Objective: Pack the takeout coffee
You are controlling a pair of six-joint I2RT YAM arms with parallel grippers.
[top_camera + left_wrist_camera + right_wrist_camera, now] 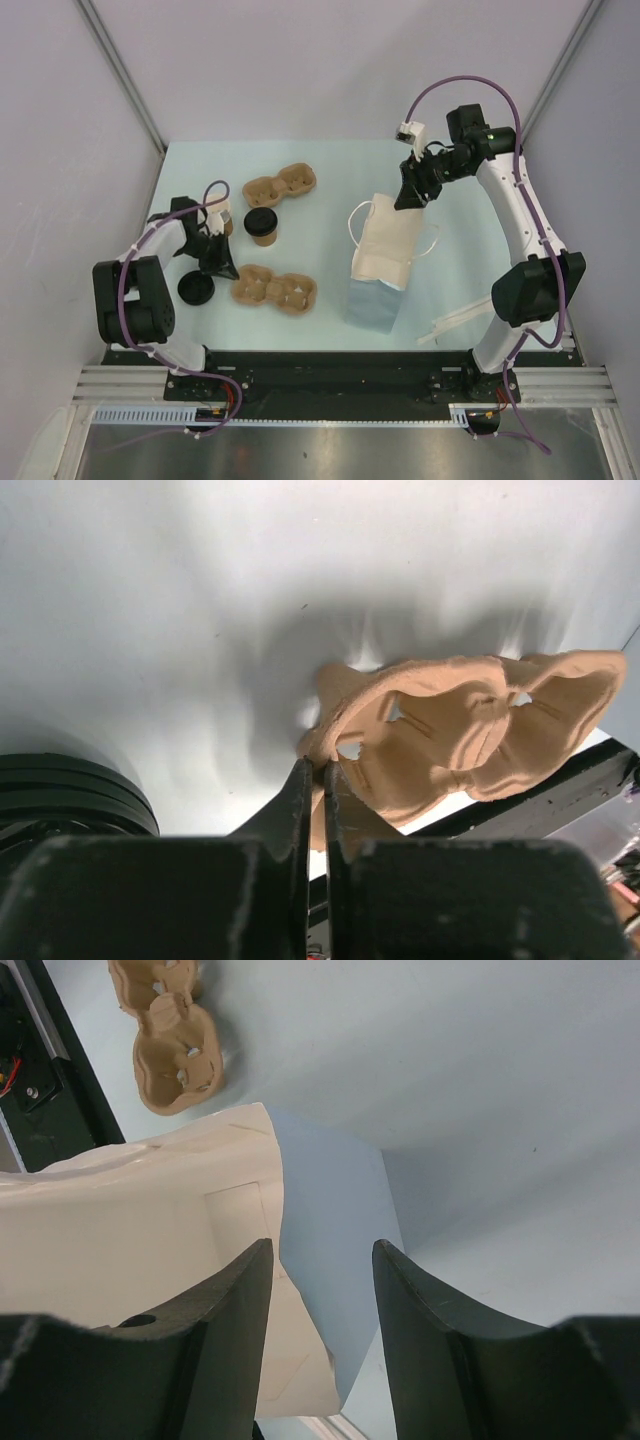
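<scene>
1. At the far left, the loose black lid (195, 288) lies flat on the table (470, 250), just beside the left gripper (218, 262). The left wrist view shows only its ribbed edge (60, 800), low in the corner.
2. The left gripper's jaws are drawn almost together. The left wrist view shows them (320, 770) pinching the thin rim of the near cup carrier (450, 740), with tan pulp between the tips. From overhead the arm hides that grip, and I see only that the tool meets the left end of the carrier (274, 290).
3. The takeout coffee (262, 226) stands upright on the table with its black lid on. It sits between the near carrier and the far cup carrier (281, 186) and touches neither. Neither wrist camera catches it.
4. To its right is bare table, then the blue paper bag (372, 300), well apart from the cup. Its mouth is open, with a white inside and white handles.
5. The right gripper (412, 195) hangs over the far rim of the bag. The right wrist view shows its fingers (322, 1260) spread apart, with the bag's edge (330, 1220) running between them unclamped.
6. A thin white strip (455, 322) lies near the right arm's base.
</scene>
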